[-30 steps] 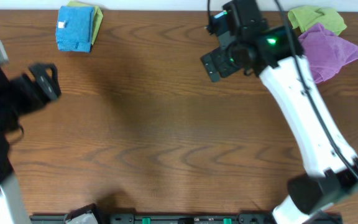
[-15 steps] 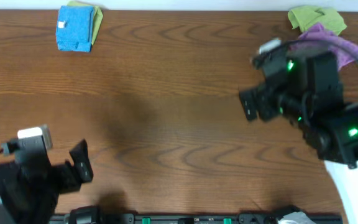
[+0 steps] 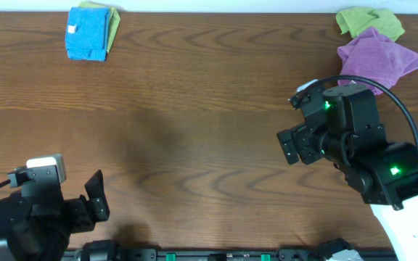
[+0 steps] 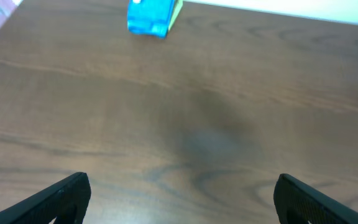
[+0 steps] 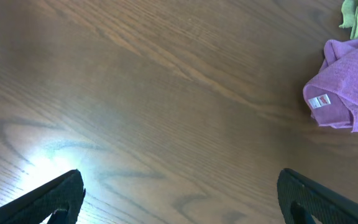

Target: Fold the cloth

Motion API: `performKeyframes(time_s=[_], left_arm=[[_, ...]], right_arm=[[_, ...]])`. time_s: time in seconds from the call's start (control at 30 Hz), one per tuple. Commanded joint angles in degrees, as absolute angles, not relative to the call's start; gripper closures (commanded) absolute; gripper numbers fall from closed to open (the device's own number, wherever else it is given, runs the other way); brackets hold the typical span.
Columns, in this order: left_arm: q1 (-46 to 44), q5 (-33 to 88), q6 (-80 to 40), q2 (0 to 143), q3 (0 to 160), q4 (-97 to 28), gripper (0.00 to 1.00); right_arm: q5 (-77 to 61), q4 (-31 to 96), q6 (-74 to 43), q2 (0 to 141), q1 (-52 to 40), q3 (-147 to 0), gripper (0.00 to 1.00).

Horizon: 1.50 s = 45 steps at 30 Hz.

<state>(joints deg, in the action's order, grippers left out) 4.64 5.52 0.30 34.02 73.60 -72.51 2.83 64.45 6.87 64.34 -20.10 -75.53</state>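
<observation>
Left gripper (image 4: 179, 190) and right gripper (image 5: 180, 186) have retreated toward 6 o'clock, both spread empty; cloth (image 3: 87, 34), seemingly folded, at 11 o'clock.

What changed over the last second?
The left gripper drew back from mid-left to the near edge; the right gripper retreated from the far edge toward the middle. Nothing was grabbed or dropped. The blue cloth, purple cloth and green cloths stayed put.
</observation>
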Motion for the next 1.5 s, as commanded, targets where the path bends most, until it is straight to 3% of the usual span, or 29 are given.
performKeyframes(time_s=[0.0, 0.4, 0.53, 0.93, 1.13, 1.47], left_arm=[[4.34, 4.45, 1.3, 34.04, 73.17, -73.73, 0.05], [4.19, 4.36, 1.3, 33.71, 72.71, -77.1, 0.05], [4.25, 4.27, 1.96, 31.0, 65.89, -66.35, 0.05], [3.7, 10.0, 2.26, 14.68, 26.17, -25.58, 0.05], [3.66, 10.66, 0.14, 9.54, 14.48, -16.95, 0.05], [2.37, 10.59, -0.08, 2.17, 4.84, -14.31, 0.05]], right_arm=[[3.01, 64.31, 6.07, 64.14, -19.68, -75.64, 0.01], [3.01, 64.31, 6.07, 64.14, -19.68, -75.64, 0.01], [3.01, 64.31, 6.07, 64.14, -19.68, -75.64, 0.01], [3.01, 64.31, 6.07, 64.14, -19.68, -75.64, 0.01], [3.01, 64.31, 6.07, 64.14, -19.68, -75.64, 0.01], [2.98, 64.31, 6.07, 64.14, -19.68, -75.64, 0.01]])
